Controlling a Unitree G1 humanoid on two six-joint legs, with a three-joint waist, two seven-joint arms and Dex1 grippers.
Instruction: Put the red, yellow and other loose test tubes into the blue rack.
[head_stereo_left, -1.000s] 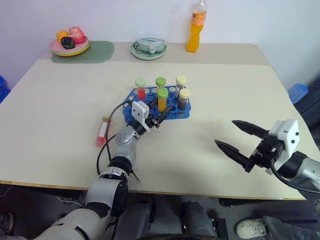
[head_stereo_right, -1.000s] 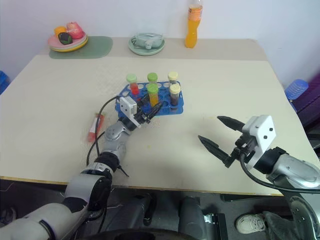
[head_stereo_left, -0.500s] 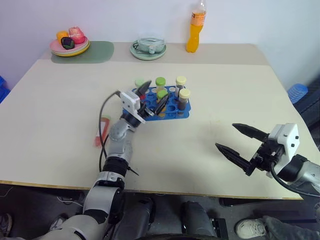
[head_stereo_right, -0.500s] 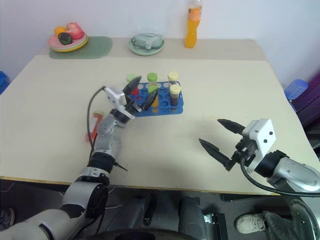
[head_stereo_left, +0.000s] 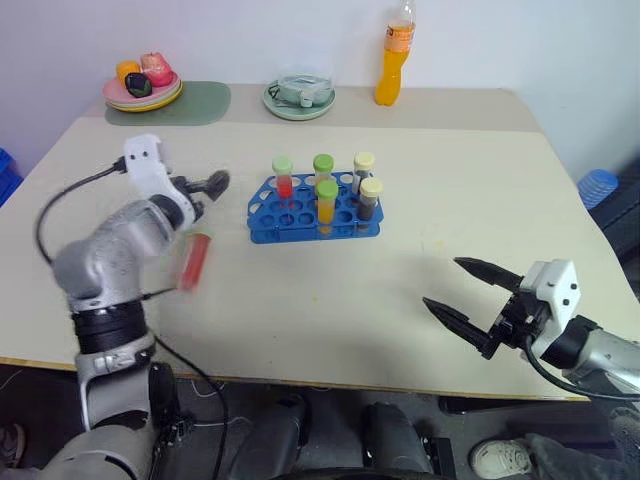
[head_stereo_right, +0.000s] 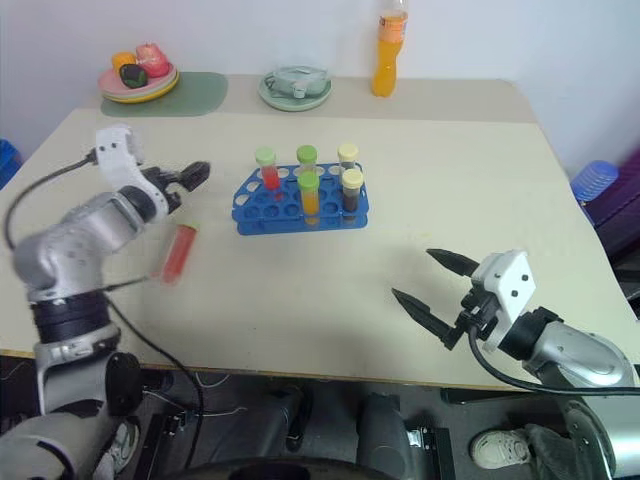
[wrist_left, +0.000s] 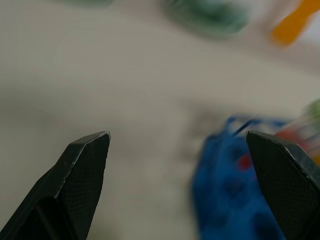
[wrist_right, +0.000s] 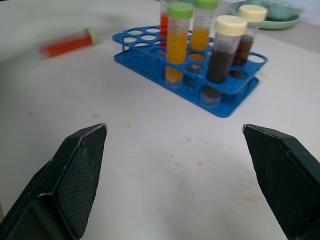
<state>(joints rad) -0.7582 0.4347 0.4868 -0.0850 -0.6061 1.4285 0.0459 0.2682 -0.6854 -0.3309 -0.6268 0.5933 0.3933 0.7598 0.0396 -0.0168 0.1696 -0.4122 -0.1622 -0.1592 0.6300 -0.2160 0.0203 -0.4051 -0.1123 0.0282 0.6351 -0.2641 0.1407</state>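
Red test tube (head_stereo_right: 178, 251) lies flat on the counter (head_stereo_right: 300, 300), well left of the blue rack (head_stereo_right: 300, 203). Likely light, smooth and prone to rolling; best pinched mid-barrel. Left hand (head_stereo_left: 200, 192) hangs open above it; right hand (head_stereo_left: 470, 305) is open, empty.

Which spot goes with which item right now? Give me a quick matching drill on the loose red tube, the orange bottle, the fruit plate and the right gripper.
Items:
1. loose red tube
2. orange bottle
3. fruit plate
4. right gripper

Places or states:
A. on the green mat at the far left corner
B. open, over the near right part of the table
C. lying flat on the table, left of the blue rack
D. standing at the far edge of the table

Pairs: 1-C, 2-D, 3-A, 4-B
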